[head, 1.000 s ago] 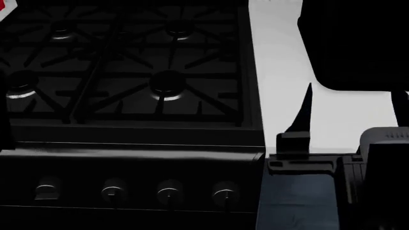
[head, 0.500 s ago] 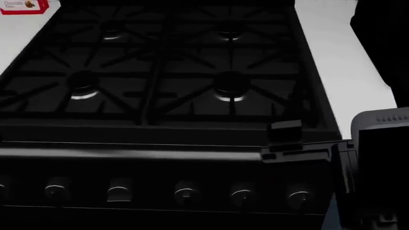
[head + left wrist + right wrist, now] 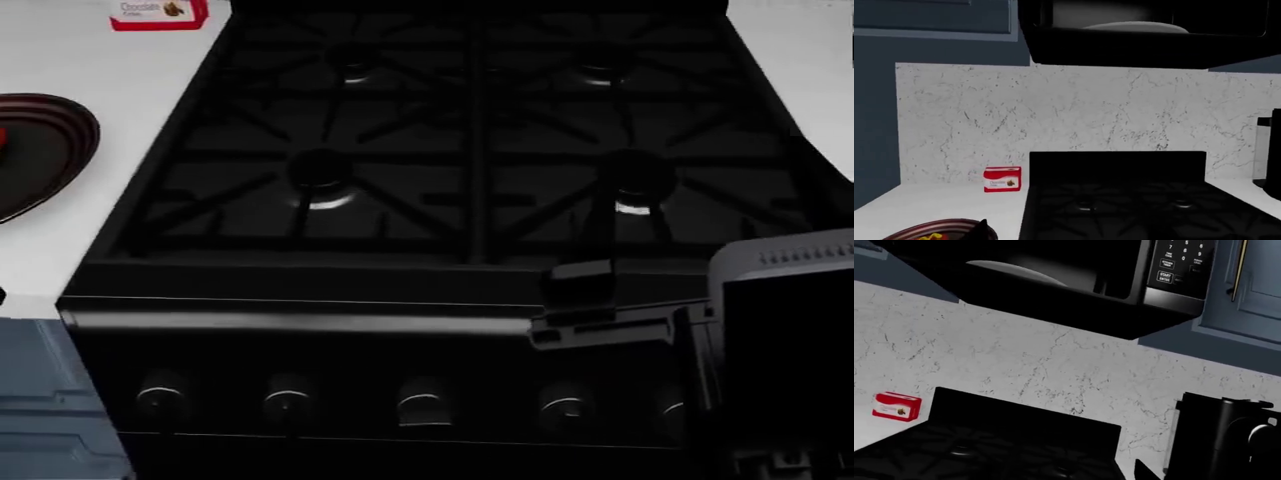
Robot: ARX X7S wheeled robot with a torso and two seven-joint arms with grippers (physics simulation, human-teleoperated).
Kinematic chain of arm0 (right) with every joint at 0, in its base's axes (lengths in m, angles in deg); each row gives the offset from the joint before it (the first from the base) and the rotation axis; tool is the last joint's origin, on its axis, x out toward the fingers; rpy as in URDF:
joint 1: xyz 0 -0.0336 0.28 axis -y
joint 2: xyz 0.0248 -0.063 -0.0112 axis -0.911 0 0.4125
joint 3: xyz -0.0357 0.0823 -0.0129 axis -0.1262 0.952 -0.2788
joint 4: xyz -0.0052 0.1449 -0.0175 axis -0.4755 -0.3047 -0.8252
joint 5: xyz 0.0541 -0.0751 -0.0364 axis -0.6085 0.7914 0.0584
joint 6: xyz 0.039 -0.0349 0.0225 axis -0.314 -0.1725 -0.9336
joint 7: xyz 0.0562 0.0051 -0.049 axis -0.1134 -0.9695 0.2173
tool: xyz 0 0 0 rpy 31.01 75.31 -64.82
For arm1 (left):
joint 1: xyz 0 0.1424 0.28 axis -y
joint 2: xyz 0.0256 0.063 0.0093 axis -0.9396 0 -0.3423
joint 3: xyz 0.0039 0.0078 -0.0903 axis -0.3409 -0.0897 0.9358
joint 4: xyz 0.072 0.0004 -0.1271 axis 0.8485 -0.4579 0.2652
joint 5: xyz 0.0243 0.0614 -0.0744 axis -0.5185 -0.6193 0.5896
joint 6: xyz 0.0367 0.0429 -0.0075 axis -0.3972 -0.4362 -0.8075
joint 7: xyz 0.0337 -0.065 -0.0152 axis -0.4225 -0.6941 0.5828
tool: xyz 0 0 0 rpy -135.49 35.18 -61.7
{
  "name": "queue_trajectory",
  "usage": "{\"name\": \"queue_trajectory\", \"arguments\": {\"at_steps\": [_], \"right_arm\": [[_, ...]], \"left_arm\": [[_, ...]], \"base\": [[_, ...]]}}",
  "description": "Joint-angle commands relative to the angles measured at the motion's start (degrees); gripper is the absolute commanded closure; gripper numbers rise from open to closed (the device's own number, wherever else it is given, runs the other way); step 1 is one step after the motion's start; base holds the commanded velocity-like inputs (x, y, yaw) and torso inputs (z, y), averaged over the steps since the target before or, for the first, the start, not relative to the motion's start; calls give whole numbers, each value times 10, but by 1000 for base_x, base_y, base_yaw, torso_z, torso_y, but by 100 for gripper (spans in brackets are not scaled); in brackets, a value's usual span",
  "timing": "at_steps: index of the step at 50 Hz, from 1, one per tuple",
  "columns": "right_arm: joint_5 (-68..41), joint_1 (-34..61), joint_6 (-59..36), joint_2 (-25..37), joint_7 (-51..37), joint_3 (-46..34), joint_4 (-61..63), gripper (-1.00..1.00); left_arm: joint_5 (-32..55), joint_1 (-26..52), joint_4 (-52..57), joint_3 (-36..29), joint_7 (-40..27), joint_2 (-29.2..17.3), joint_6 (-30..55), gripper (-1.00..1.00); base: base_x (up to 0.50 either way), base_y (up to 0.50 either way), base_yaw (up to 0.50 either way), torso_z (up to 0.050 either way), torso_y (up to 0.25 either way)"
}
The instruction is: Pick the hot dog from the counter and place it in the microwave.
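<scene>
The hot dog (image 3: 934, 237) shows only as a scrap of yellow and red on a dark red plate (image 3: 954, 227) at the edge of the left wrist view. In the head view the plate (image 3: 47, 150) lies on the white counter (image 3: 54, 60) left of the stove, with a red sliver at the frame edge. The microwave (image 3: 1147, 30) hangs above the stove, with a white turntable inside; the right wrist view shows it too (image 3: 1054, 280). One dark left fingertip (image 3: 982, 226) and one right fingertip (image 3: 1145, 471) show. The right arm (image 3: 787, 340) is at lower right.
The black stovetop (image 3: 467, 150) fills the middle, with knobs (image 3: 424, 405) along its front. A red-and-white chocolate box (image 3: 158, 12) stands at the back of the counter by the veined wall (image 3: 1054, 115). A black coffee machine (image 3: 1221, 435) stands right of the stove.
The head view has swung left: the stove has slid right in the picture, and the chocolate box and then the dark red plate have come into view at the left.
</scene>
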Motion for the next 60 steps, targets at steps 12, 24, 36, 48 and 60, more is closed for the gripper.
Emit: {"name": "queue_trajectory", "arguments": {"at_steps": [12, 24, 36, 48, 60], "right_arm": [[2, -9, 12, 0, -3, -12, -5, -100], [-1, -11, 13, 1, -6, -10, -4, -100], [-4, -12, 11, 1, -10, -8, -1, -100], [-5, -14, 15, 3, -12, -9, -5, -100], [-8, -14, 11, 5, -14, -9, -5, -100]], "left_arm": [[-2, -17, -1, -3, 1, -6, -11, -100], [-3, -23, -4, -9, 4, -8, -19, -100], [-5, -29, -7, -13, 8, -9, -28, -100], [-8, -35, -10, -19, 10, -9, -36, -100], [-14, -39, -14, -25, 11, -8, -46, -100]], "base": [[0, 500, 0, 0, 0], [0, 500, 0, 0, 0], [0, 500, 0, 0, 0], [-1, 500, 0, 0, 0], [0, 337, 0, 0, 0]]}}
